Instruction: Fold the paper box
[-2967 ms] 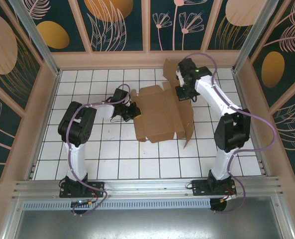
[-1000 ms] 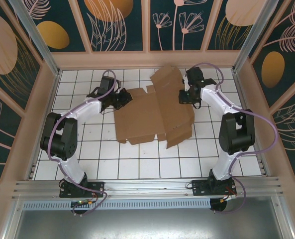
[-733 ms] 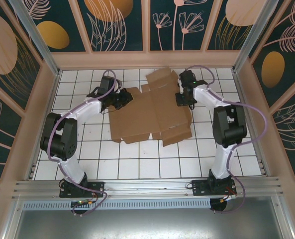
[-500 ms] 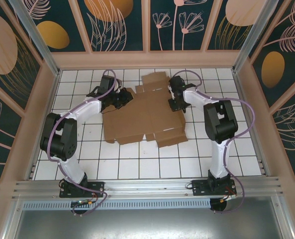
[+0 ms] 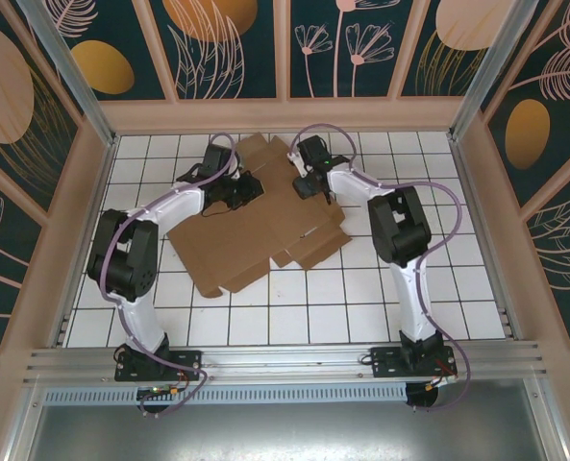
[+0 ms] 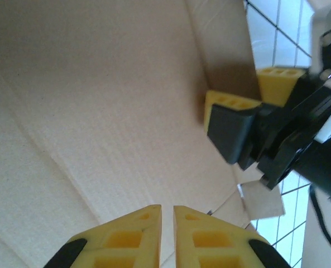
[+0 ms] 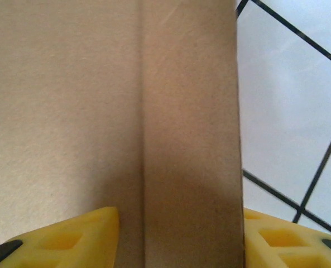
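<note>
Paper box (image 5: 256,230) lies flat: my left fingers (image 6: 137,234) closed, right fingers (image 7: 70,237) open astride a flap (image 7: 187,139) that may slip.

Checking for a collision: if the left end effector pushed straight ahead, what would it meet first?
Probably the brown corrugated cardboard sheet directly ahead of the left end effector; the right end effector sits aside.

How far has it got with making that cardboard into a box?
Barely started. Done: nothing looks folded; the cardboard lies spread nearly flat on the table, no walls standing. In hand: the right gripper stands open astride one flap, with the left gripper shut close by over the sheet. Left: probably everything, raising the sides and tucking the flaps.
</note>
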Available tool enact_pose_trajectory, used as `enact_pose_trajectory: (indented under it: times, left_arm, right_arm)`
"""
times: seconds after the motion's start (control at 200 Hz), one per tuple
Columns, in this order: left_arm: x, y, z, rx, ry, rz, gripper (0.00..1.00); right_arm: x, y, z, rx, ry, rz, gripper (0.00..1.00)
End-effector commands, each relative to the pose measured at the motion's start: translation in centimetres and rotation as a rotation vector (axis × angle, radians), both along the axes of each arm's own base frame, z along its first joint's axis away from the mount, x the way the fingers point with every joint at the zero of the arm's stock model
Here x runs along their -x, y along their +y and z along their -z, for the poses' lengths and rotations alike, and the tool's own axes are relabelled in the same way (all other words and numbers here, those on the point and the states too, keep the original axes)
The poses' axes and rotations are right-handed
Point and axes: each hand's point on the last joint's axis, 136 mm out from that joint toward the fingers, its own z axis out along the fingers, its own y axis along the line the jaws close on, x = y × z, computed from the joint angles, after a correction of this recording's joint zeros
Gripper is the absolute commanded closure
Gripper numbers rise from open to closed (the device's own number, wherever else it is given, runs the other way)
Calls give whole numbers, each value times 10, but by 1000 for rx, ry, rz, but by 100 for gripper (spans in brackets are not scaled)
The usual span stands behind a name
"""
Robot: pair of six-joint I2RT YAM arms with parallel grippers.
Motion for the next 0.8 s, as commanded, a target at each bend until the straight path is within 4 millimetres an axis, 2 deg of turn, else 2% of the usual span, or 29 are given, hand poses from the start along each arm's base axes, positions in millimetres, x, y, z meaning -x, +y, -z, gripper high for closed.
enact_pose_trajectory:
  times: [0.0, 0.055, 0.14, 0.185, 0.25, 0.325, 0.42, 0.465, 0.49, 0.51, 0.666, 0.736, 0.791]
  left_arm:
    - [-9, 26, 24, -14, 63, -43, 87]
    - [-18, 40, 27, 9, 79, -82, 88]
    - [-34, 55, 28, -7, 63, -120, 88]
    - [-40, 60, 31, -44, 63, -124, 89]
    - [-44, 65, 40, -95, 73, -116, 90]
    - [-41, 72, 51, -139, 91, -117, 92]
    - [-34, 93, 70, -201, 150, -157, 98]
    - [-30, 103, 75, -234, 175, -183, 100]
    - [-28, 108, 76, -251, 180, -195, 100]
    - [-26, 111, 76, -265, 181, -203, 100]
    - [-7, 122, 84, -307, 214, -228, 100]
    - [6, 123, 97, -316, 255, -214, 100]
    - [15, 123, 105, -320, 284, -204, 100]
  right_arm:
    - [-19, -7, -55, -77, -91, 73, 38]
    - [-22, -15, -78, -150, -131, 115, 30]
    - [-26, -39, -105, -204, -175, 225, 31]
    - [-23, -46, -116, -248, -179, 263, 34]
    - [-8, -39, -127, -347, -148, 282, 42]
    - [25, -13, -125, -480, -41, 246, 56]
    - [70, 15, -101, -499, 91, 195, 83]
    - [88, 24, -87, -477, 128, 174, 92]
    - [94, 22, -77, -461, 141, 180, 97]
    - [105, 30, -70, -451, 156, 167, 100]
    - [141, 52, -3, -331, 282, 150, 100]
    - [147, 51, 20, -273, 317, 165, 100]
    - [147, 42, 34, -226, 331, 188, 100]
